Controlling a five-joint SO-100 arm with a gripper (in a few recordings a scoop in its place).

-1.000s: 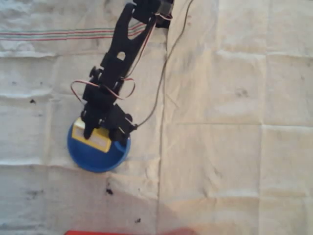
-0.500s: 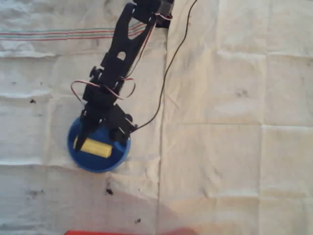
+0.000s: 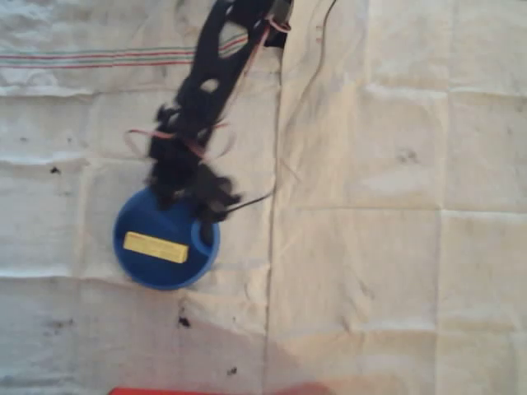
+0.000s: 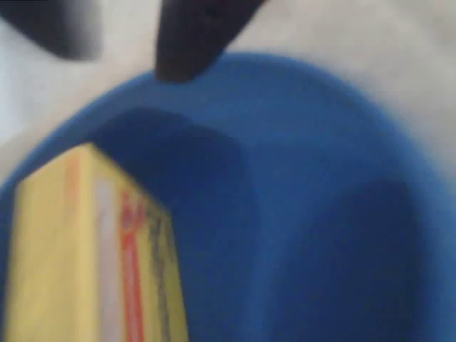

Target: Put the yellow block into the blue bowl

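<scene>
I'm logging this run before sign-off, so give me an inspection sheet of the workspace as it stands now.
Surface: creased pale cloth with dark specks and red stripes at top left.
Job's things: yellow block lies flat inside the blue bowl, free of the fingers.
Clutter: a red edge at the bottom border.
Grippers: gripper, blurred, above the bowl's upper rim; holds nothing, opening unclear.
Cables: a dark cable runs from the gripper to the top border; a red-white wire loop at the wrist.
Surroundings: nothing seen.
</scene>
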